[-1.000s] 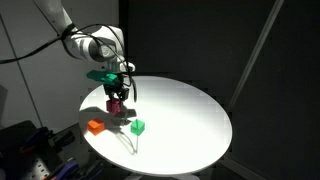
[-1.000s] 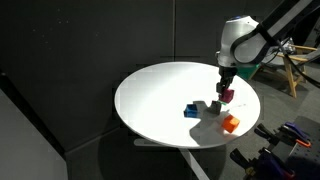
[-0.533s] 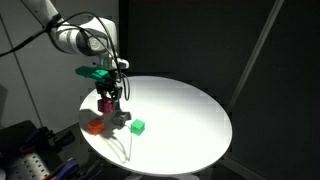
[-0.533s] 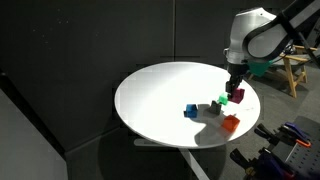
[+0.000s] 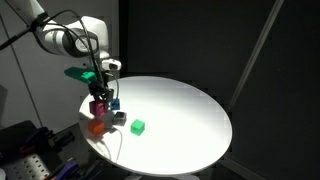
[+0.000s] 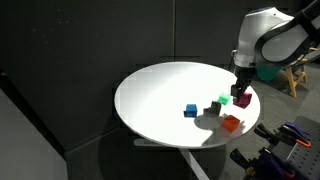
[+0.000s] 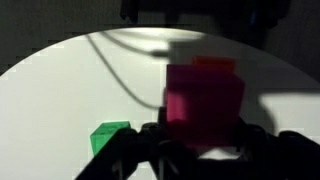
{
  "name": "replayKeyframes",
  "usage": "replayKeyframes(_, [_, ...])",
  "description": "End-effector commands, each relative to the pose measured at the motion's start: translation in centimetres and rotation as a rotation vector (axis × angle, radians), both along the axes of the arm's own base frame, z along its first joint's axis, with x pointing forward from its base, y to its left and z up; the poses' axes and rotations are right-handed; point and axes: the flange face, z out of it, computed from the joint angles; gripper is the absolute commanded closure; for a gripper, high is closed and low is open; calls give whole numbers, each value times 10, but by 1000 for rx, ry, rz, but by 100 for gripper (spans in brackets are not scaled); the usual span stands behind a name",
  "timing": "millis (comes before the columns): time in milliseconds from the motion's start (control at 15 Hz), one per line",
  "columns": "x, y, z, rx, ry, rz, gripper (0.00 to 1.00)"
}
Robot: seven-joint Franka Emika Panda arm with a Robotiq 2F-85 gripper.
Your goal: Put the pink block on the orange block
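The pink block (image 5: 99, 107) held above the orange block (image 5: 97, 126)
The pincer (image 5: 101, 102) pinches the pink block in the air, clear of the orange block below; a green cube (image 5: 138, 126) sits on the desk (image 5: 190, 110) near the orange block.

arm (image 5: 60, 40): bent over | gripper (image 5: 101, 104): pointing down | fingers: clamped on pink block (image 7: 204, 100)
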Motion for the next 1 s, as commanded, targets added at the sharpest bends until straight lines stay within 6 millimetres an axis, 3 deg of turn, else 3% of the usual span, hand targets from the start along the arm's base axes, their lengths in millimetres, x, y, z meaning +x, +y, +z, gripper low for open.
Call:
replayKeyframes(0, [-13,10,-5,-7,-48,-9,68])
replayKeyframes(933, [-16,29,-45,23,-89,103,68])
